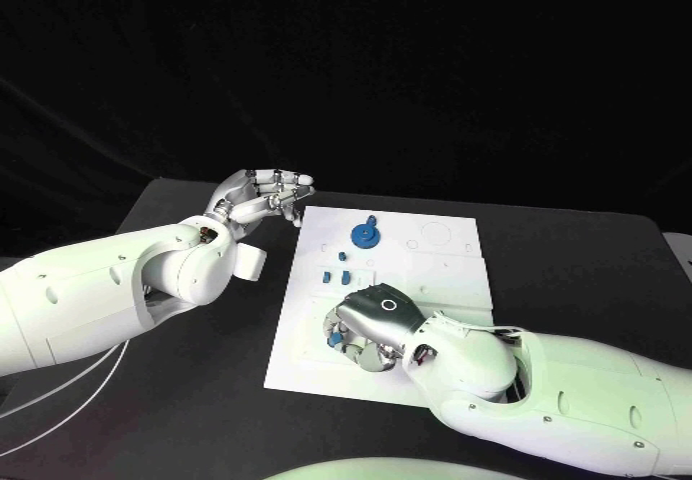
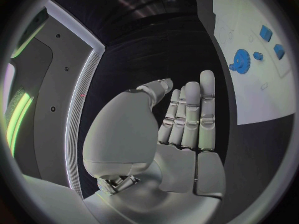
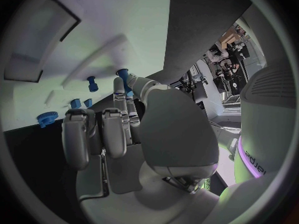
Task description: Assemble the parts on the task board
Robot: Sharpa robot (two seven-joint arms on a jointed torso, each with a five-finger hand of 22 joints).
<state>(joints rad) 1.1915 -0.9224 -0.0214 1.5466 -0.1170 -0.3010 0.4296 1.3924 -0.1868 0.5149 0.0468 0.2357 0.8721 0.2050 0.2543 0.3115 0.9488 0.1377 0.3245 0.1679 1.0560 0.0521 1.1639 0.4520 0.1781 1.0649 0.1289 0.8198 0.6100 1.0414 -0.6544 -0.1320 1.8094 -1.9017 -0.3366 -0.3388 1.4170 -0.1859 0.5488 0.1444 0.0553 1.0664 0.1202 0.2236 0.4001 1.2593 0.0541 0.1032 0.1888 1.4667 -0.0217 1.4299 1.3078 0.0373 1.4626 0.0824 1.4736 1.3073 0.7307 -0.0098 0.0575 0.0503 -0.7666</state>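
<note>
The white task board (image 1: 440,300) lies in the middle of the table. A blue gear (image 1: 366,235) sits on its far part, with three small blue parts (image 1: 343,258) just nearer. My right hand (image 1: 372,322) is low over the board's near left part. In the right wrist view, thumb and a finger pinch a blue peg (image 3: 124,76); a second blue peg (image 3: 92,83) stands beside it on the board. My left hand (image 1: 267,197) is raised at the board's far left corner, fingers straight and holding nothing. The left wrist view shows that hand (image 2: 181,129), the gear (image 2: 240,62) and small parts (image 2: 265,32).
Black table (image 1: 188,380) surrounds the board on all sides. The board's right half shows pale outlines and recesses (image 1: 433,238). My left forearm (image 1: 130,290) lies over the table left of the board, and my right forearm (image 1: 562,385) crosses the near right corner.
</note>
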